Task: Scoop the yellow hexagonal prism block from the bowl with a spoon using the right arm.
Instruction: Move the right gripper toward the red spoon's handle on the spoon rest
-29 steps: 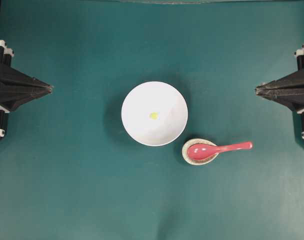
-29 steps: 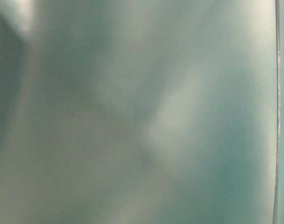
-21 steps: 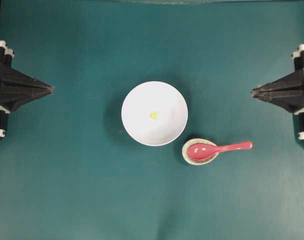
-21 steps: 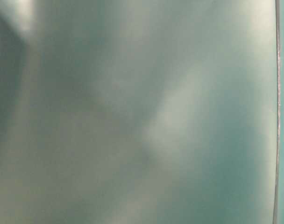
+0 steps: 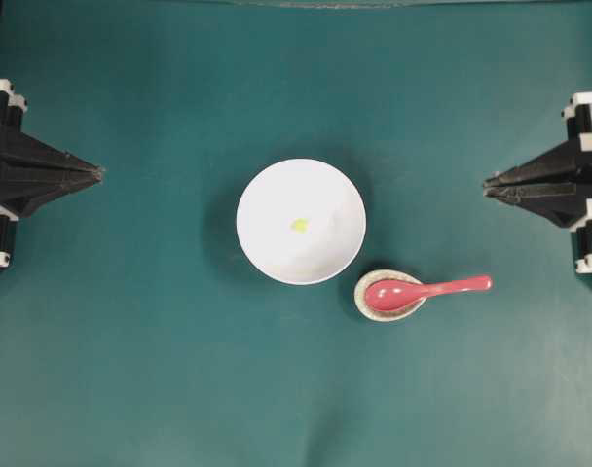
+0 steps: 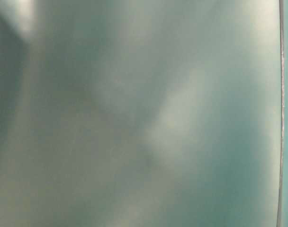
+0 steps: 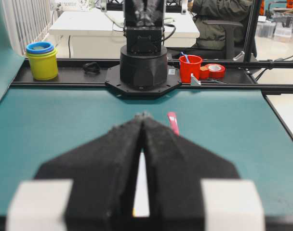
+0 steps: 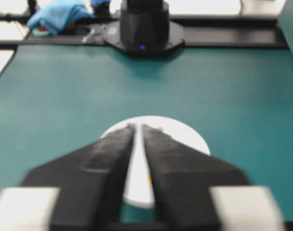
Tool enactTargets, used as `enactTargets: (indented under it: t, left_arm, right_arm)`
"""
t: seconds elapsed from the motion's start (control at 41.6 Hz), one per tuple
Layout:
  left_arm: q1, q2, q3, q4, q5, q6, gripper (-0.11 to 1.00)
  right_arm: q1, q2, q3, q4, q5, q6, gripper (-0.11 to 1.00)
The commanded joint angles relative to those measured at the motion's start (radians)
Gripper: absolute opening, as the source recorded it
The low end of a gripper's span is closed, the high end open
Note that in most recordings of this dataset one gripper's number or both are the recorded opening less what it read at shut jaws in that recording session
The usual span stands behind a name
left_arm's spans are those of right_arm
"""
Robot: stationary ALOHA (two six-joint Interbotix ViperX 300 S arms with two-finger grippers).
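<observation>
- The desk (image 5: 130, 370) is covered in plain teal; in the table-level view almost nothing but a blurred teal surface shows, with a sliver of white at the right edge.
- The left gripper (image 5: 98, 173) sits at the left edge of the overhead view, pointing toward the middle, well apart from every dish. Its jaws are pressed together at the tips with nothing between them, as the left wrist view confirms.
- The right gripper (image 5: 488, 185) sits at the right edge, pointing inward, above and to the right of the spoon's handle and clear of it. Its jaws stand slightly apart, a narrow gap between the two fingers (image 8: 180, 168), and they hold nothing.
- The bowl (image 5: 267, 190), round and white, stands upright at the desk's middle, between the two grippers.
- A small speckled cream dish (image 5: 360, 297) sits just beside the bowl, at its lower right.
- The spoon (image 5: 427, 289), glossy red-pink, rests with its scoop in the speckled dish and its handle reaching out to the right over the desk.
- The yellow hexagonal prism block (image 5: 299, 225) lies alone on the bowl's bottom, about at its centre.
</observation>
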Motion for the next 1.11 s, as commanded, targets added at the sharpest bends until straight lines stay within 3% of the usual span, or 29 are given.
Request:
enactTargets:
  t: [0.0, 0.096, 0.168, 0.553, 0.89, 1.082]
  left_arm:
    - [0.0, 0.006, -0.02, 0.002, -0.009, 0.0, 0.0]
    - [0.0, 0.006, -0.021, 0.002, -0.011, 0.002, 0.0]
    - [0.0, 0.006, -0.021, 0.003, -0.011, 0.008, 0.0]
    - [0.0, 0.006, -0.023, 0.002, -0.009, 0.012, 0.0]
    - [0.0, 0.011, -0.02, 0.005, -0.006, 0.014, 0.0]
    - [0.0, 0.012, -0.02, 0.006, -0.005, 0.015, 0.0]
  right_arm:
    - [0.002, 0.015, -0.017, 0.003, -0.005, 0.002, 0.37]
    - [0.005, 0.034, -0.012, 0.008, -0.009, 0.003, 0.53]
    - [0.009, 0.051, -0.008, 0.012, -0.011, 0.003, 0.58]
    - [0.077, 0.275, 0.055, 0.057, -0.172, 0.005, 0.57]
    - [0.15, 0.491, 0.163, 0.097, -0.497, 0.006, 0.57]
    - [0.196, 0.632, 0.21, 0.107, -0.687, 0.043, 0.57]
